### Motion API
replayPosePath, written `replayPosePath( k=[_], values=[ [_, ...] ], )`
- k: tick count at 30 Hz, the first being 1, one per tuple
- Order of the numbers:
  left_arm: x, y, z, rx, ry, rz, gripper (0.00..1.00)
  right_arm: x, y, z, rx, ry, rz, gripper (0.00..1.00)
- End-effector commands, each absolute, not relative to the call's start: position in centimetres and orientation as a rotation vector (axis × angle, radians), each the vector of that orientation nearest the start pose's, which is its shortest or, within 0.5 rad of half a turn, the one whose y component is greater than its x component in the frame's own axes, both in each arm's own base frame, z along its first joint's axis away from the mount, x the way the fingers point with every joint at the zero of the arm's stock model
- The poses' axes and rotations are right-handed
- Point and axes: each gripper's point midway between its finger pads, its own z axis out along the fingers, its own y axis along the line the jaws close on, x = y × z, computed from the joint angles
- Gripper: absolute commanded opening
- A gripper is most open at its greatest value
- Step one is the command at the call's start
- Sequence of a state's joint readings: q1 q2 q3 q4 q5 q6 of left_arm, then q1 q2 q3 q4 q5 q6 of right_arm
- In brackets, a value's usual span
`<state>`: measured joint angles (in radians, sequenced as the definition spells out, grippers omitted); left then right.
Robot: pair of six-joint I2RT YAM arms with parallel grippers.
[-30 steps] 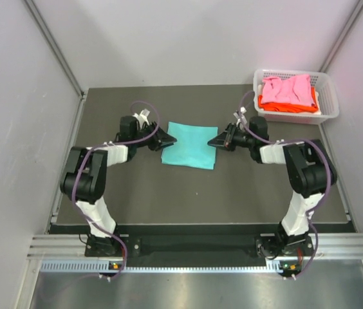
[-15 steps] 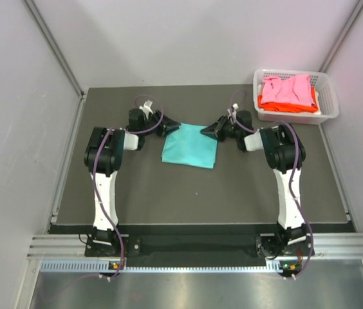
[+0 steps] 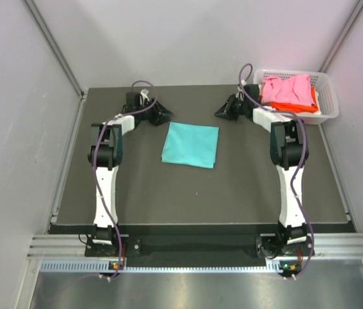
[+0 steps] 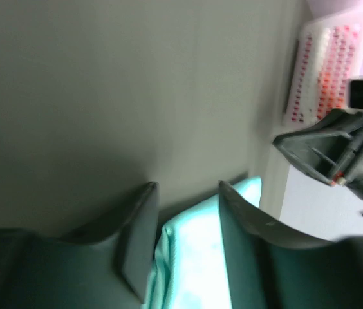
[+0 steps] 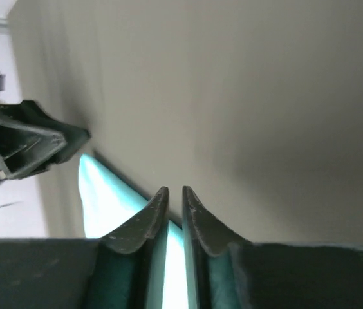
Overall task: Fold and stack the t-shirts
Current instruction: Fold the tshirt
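**Desk (image 3: 136,187), overhead view.** One teal t-shirt (image 3: 191,145) lies flat in the middle of the desk, folded to a neat rectangle. It sits between the two arms and touches neither.

**Left fingers (image 3: 160,114).** They are positioned just beyond the far left corner of the teal t-shirt, pointing toward the centre and clear of the cloth. In the left wrist view the left fingers (image 4: 136,238) stand moderately apart with nothing between them. Teal cloth (image 4: 194,264) shows through the gap, lying on the desk behind them. They hold nothing.

**Right fingers (image 3: 224,109).** They are positioned beyond the far right corner of the teal t-shirt, also clear of it, with the basket (image 3: 329,96) close behind the arm. In the right wrist view the right fingers (image 5: 156,212) stand narrow, only a thin slit between the tips. Nothing is gripped, and an edge of teal cloth (image 5: 101,196) lies on the desk beyond them.

**Basket.** The white lattice basket stands at the far right corner of the desk. A pink t-shirt (image 3: 288,87) lies bunched on top of an orange t-shirt (image 3: 283,103) inside it, both unfolded.
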<state>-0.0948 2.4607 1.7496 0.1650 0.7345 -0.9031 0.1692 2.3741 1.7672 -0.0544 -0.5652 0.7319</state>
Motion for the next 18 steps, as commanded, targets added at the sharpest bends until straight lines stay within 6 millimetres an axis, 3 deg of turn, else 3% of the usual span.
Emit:
replayPosePath(
  k=[1, 2, 3, 4, 5, 6, 7, 8, 9, 10, 11, 12, 13, 14, 15, 16, 18],
  values=[
    [56.5, -15.2, 6.4, -0.447, 2.384, -1.036, 0.51, 55.3, 18.6, 11.9, 0.142, 2.369, 0.859, 0.18],
    [56.1, -14.6, 9.4, -0.381, 2.359, -0.974, 0.52, 54.6, 18.0, 12.8, 0.094, 2.379, 0.804, 0.21],
    [55.2, -13.6, 9.1, -0.418, 2.386, -0.892, 0.53, 53.9, 17.2, 13.2, 0.096, 2.398, 0.734, 0.24],
    [53.9, -13.4, 12.3, -0.407, 2.362, -0.868, 0.55, 51.9, 16.7, 14.9, 0.077, 2.426, 0.696, 0.30],
    [52.8, -13.3, 13.1, -0.425, 2.354, -0.861, 0.55, 50.1, 16.7, 14.4, 0.008, 2.462, 0.660, 0.34],
    [50.2, -13.3, 11.2, -0.470, 2.408, -0.844, 0.56, 48.8, 16.7, 14.5, -0.024, 2.474, 0.637, 0.37],
    [49.1, -13.5, 11.7, -0.482, 2.391, -0.844, 0.56, 47.3, 16.8, 16.8, -0.071, 2.433, 0.619, 0.43],
    [47.5, -13.8, 14.7, -0.514, 2.333, -0.871, 0.58, 45.0, 17.3, 15.2, -0.133, 2.471, 0.589, 0.46],
    [44.1, -14.7, 12.0, -0.555, 2.397, -0.871, 0.58, 44.0, 16.9, 15.3, -0.147, 2.464, 0.522, 0.49],
    [40.3, -15.8, 14.7, -0.653, 2.286, -0.868, 0.63, 39.6, 17.7, 15.8, -0.237, 2.437, 0.449, 0.54],
    [38.7, -15.5, 12.1, -0.685, 2.345, -0.843, 0.63, 39.7, 17.4, 15.8, -0.229, 2.436, 0.427, 0.54],
    [36.9, -17.3, 12.1, -0.684, 2.341, -0.868, 0.65, 38.4, 17.6, 17.4, -0.244, 2.396, 0.431, 0.54],
    [36.6, -17.6, 14.8, -0.788, 2.192, -0.912, 0.67, 36.5, 18.2, 16.1, -0.270, 2.428, 0.437, 0.54],
    [33.8, -18.9, 12.5, -0.829, 2.224, -0.915, 0.71, 35.6, 18.4, 16.2, -0.279, 2.424, 0.440, 0.55],
    [33.1, -19.5, 13.0, -0.862, 2.175, -0.938, 0.71, 34.5, 18.6, 17.3, -0.291, 2.394, 0.452, 0.55],
    [33.3, -18.7, 14.0, -0.983, 2.059, -0.915, 0.72, 32.8, 19.0, 16.4, -0.310, 2.418, 0.462, 0.56],
    [32.5, -19.7, 13.4, -1.015, 2.022, -0.945, 0.72, 31.3, 18.7, 17.6, -0.304, 2.376, 0.474, 0.56]
  ],
)
